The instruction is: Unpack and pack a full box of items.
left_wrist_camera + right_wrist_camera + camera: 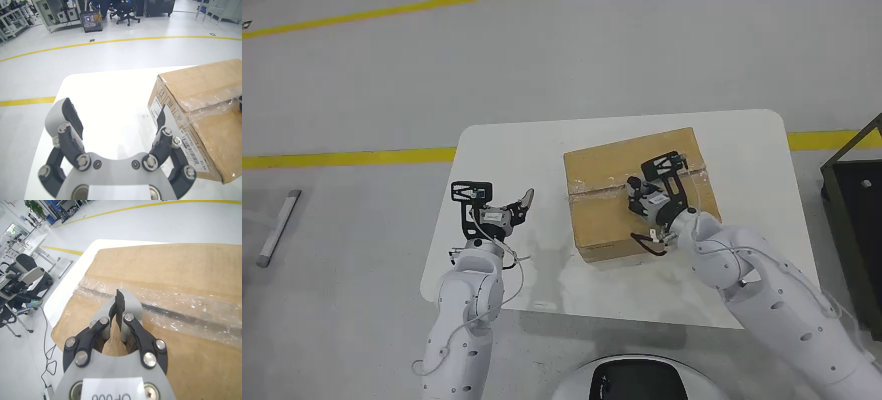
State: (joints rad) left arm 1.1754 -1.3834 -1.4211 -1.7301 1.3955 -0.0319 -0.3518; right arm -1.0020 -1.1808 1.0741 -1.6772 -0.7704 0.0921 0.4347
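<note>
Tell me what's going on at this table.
A two-armed robot is working on a cardboard box that sits closed on the white table, clear tape still over its top seam. The right tool, shut and empty, is over the box's top by that tape. The left tool is open, holding nothing, over bare table beside the box. Nothing is unpacked yet.

The top view looks down from above the arms onto the whole bench, with the box at three o'clock of centre. The left wrist view sits just behind its jaws, facing across the bench toward the box's labelled end. The right wrist view sits close over the box's taped lid. All three share box and bench.
</note>
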